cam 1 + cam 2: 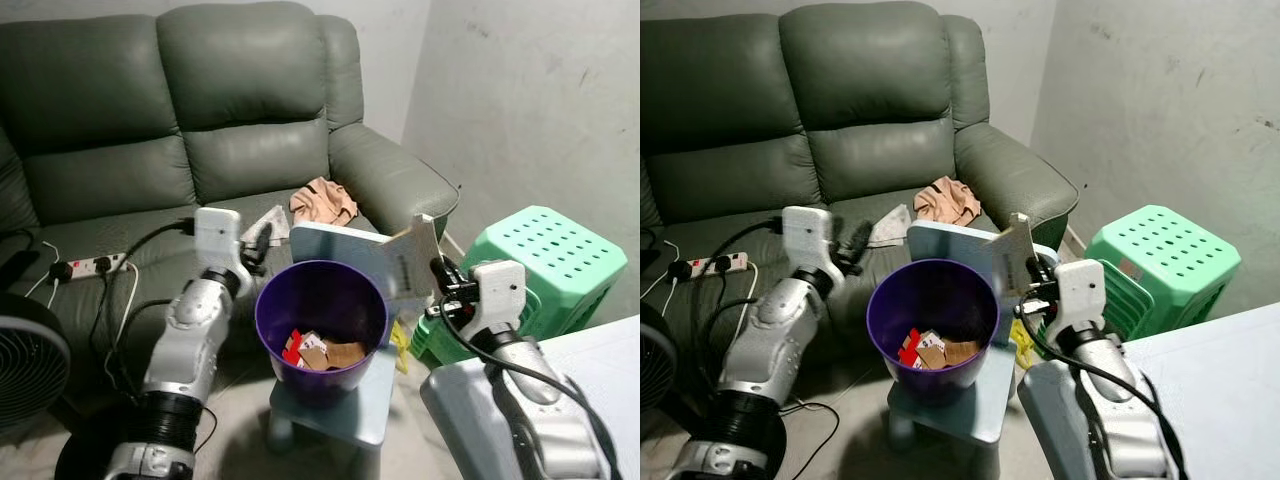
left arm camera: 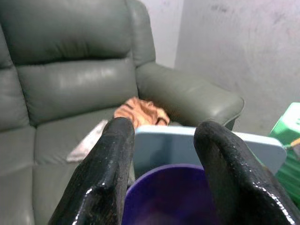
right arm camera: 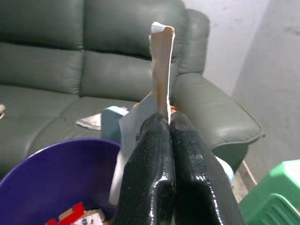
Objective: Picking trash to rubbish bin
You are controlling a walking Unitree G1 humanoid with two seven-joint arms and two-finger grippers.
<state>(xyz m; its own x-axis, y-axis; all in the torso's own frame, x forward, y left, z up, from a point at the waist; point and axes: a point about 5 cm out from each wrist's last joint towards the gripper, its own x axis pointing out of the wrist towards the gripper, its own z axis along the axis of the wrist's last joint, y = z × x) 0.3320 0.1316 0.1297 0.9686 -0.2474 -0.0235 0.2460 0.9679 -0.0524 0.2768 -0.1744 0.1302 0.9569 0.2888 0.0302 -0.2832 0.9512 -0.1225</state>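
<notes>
round purple plastic rubbish bin [image 1: 322,330] sits on a small pale blue plastic stool [image 1: 345,410] in front of a grey-green leather sofa [image 1: 190,130]. inside the bin, at the bottom: red, white & brown scraps of card trash [image 1: 320,351].

right gripper [image 1: 436,272] is up by the bin's rim on the robot's right side, black fingers [image 3: 164,154] pressed tight together, pinching the lower edge of a flat grey piece of cardboard [image 1: 412,262]. the card stands upright, thin edge toward the wrist cam, just beside the bin's rim & above it, not yet inside.

left gripper [image 1: 258,245] hangs near the bin's rim on the left side, fingers [image 2: 108,173] spread wide apart w/ nothing between them. through the gap in the left wrist view you see the purple rim & a pale blue flat panel [image 2: 206,147] behind it.

on the sofa seat: crumpled orange-tan cloth [image 1: 323,202] near the armrest, a flat grey paper sheet [image 1: 268,224] beside it. further left on the seat, a white power strip [image 1: 92,266] w/ black plugs & cables. green perforated plastic stool [image 1: 535,265] stands by the wall on the right, well apart from the bin. black round fan [image 1: 28,372] at the far left edge.
</notes>
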